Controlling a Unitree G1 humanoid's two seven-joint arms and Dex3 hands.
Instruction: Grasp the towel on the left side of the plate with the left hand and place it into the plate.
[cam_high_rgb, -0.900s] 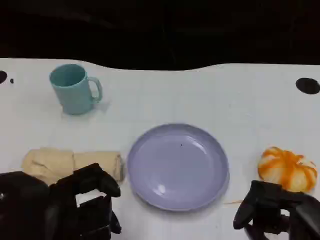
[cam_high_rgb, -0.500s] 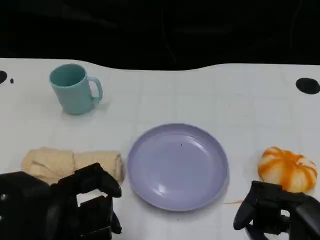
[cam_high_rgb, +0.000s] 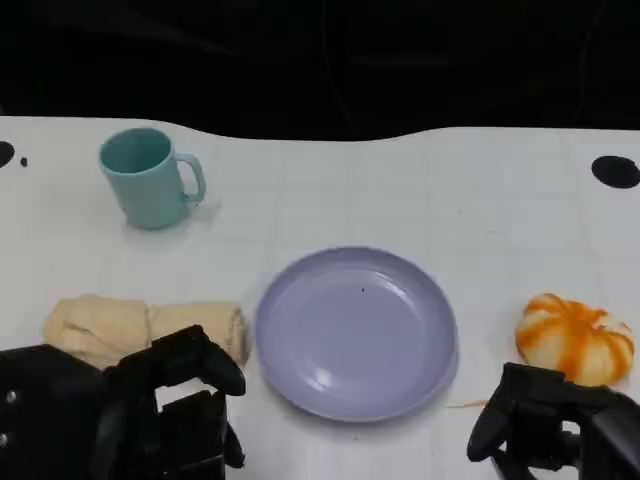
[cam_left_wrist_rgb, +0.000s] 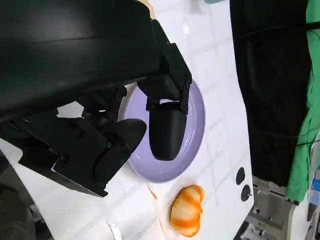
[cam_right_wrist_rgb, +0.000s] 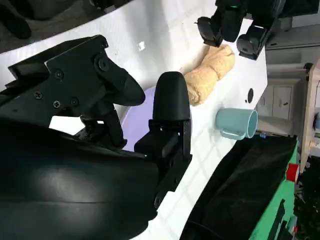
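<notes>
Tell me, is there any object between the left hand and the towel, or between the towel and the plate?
Nothing visible blocks either path. The left hand hovers nearly closed just in front of the towel, and the plate lies directly beside the towel. The cup and the pumpkin stand well off.

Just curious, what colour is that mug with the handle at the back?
The handled mug is pale teal, clearest in the head view.

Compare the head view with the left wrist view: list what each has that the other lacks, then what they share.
Head view alone: the towel left of the plate, the teal mug behind it, and the right hand, nearly closed, near the table's front edge. Left wrist view alone: a green cloth beyond the table's far edge. Shared: the plate, the orange pumpkin and the left hand, nearly closed, holding nothing.
</notes>
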